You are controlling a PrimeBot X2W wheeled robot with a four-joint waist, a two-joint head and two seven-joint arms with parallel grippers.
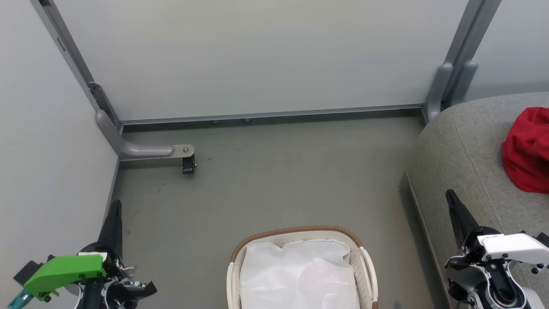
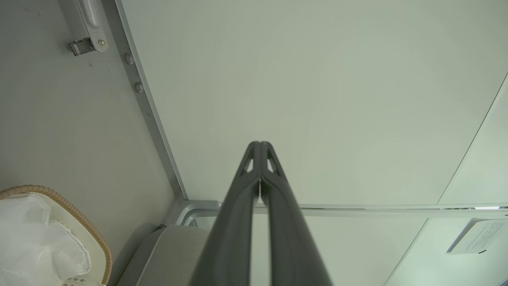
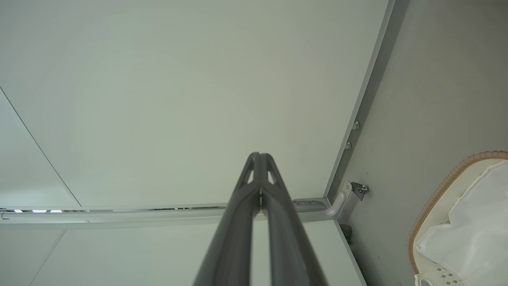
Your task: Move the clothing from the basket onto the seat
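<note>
The cream basket (image 1: 369, 270) with its brown rim stands on the floor at the bottom centre of the head view, and I see just its white cloth liner (image 1: 296, 274) inside. Red clothing (image 1: 527, 150) lies bunched on the grey seat (image 1: 463, 163) at the right edge; its markings are hidden. My left gripper (image 1: 115, 205) is shut at the lower left, empty, left of the basket. My right gripper (image 1: 450, 195) is shut and empty at the lower right, over the seat's front edge. The wrist views show each pair of fingertips (image 2: 260, 145) (image 3: 260, 155) pressed together.
Pale partition panels (image 1: 257, 56) with grey metal frames close off the back and left. A grey foot with a small black caster (image 1: 188, 165) juts onto the floor at the left. Grey floor (image 1: 279, 180) stretches between basket and back panel.
</note>
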